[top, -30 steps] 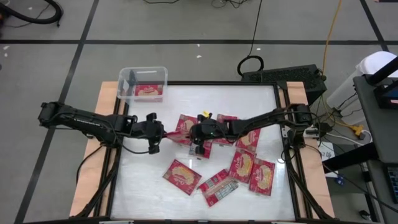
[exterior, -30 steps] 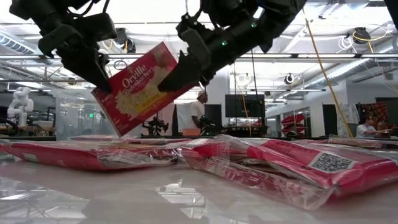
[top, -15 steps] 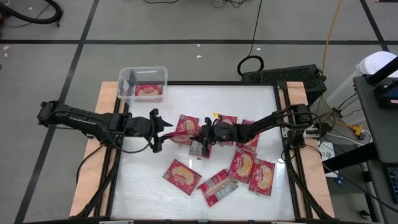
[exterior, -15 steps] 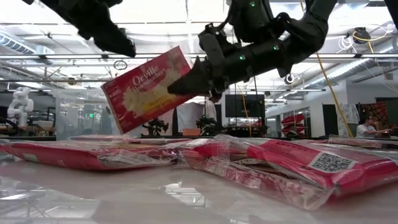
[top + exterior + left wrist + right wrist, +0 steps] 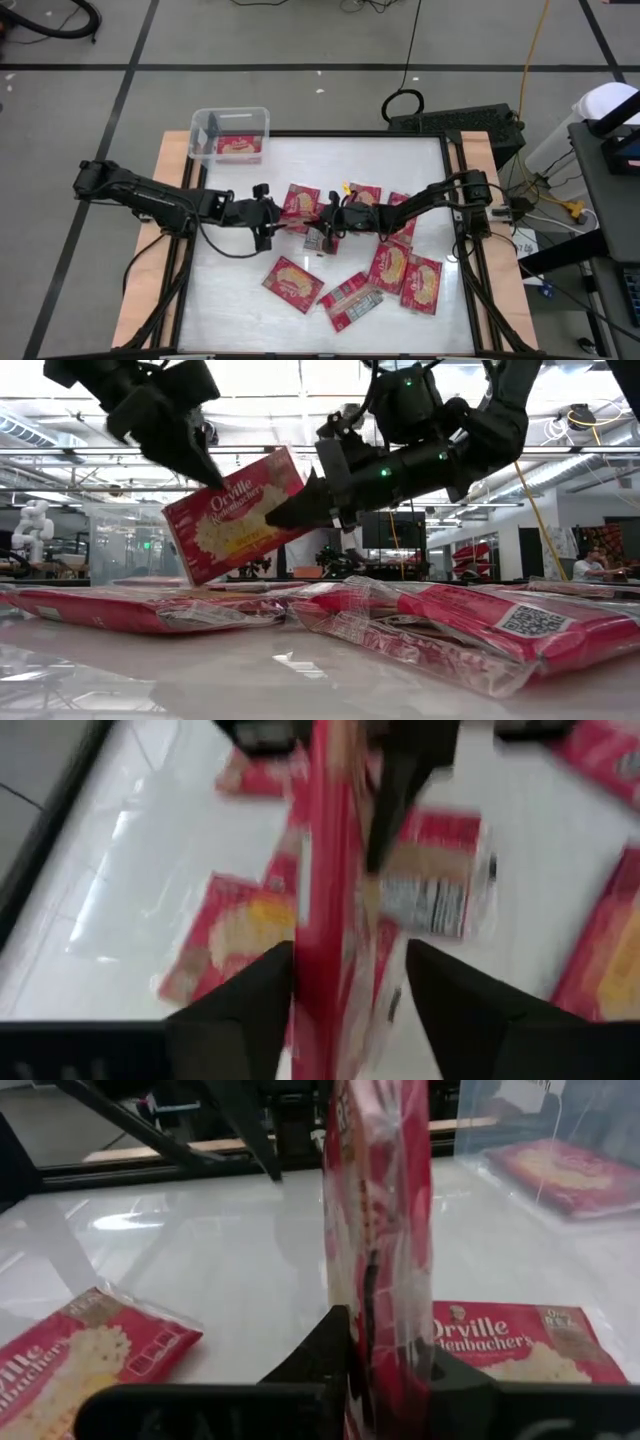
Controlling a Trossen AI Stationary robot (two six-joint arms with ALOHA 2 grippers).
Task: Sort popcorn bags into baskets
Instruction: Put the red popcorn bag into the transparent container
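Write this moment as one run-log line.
right gripper: shut on raised popcorn bag | left gripper: open around bag's other end | basket: one bag inside

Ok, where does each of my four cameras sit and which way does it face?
High: overhead, straight down; both arms, clear plastic bin.
Low: table height, level across; both end effectors at the raised red popcorn packet.
Left wrist: past the left end effector, straddling the packet's edge.
Right wrist: past the right end effector, clamped on it.
All four share that packet.
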